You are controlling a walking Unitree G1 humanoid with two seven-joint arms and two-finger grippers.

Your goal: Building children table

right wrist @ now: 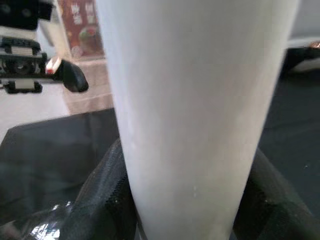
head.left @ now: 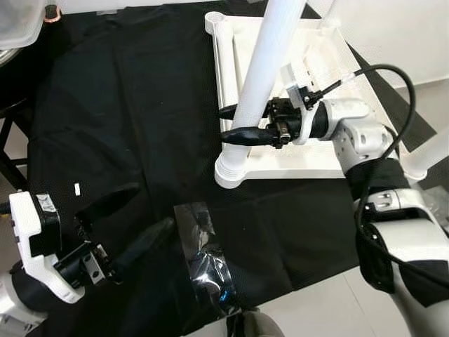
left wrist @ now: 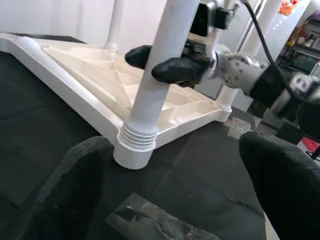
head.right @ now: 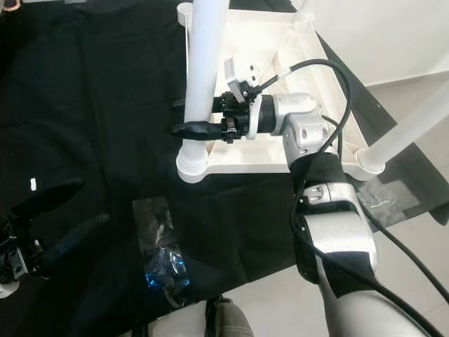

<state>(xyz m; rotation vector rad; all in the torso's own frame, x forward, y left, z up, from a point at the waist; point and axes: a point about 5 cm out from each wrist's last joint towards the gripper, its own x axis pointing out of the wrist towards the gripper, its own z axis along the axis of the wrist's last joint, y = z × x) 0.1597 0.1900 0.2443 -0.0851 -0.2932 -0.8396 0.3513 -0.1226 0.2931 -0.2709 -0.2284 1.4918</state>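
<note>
A white plastic table top [head.left: 295,165] lies upside down on a black cloth [head.left: 140,112]. A white round leg [head.left: 270,56] stands upright in its near left corner socket [head.left: 231,168]. My right gripper [head.left: 235,123] is shut on this leg a little above the socket; the leg [right wrist: 200,115] sits between the black fingers [right wrist: 100,200]. Another white leg [head.right: 414,126] stands in the near right corner. My left gripper [head.left: 133,221] hangs open over the cloth, to the near left, apart from the table; its fingers [left wrist: 75,190] are well away from the socket [left wrist: 135,147].
A shiny strip of clear tape [head.left: 207,267] lies on the cloth's near edge. Pale floor [head.right: 259,295] shows beyond the cloth's front edge. A clear plastic bin [head.left: 17,21] sits at the far left. A small white scrap [head.left: 77,188] rests on the cloth.
</note>
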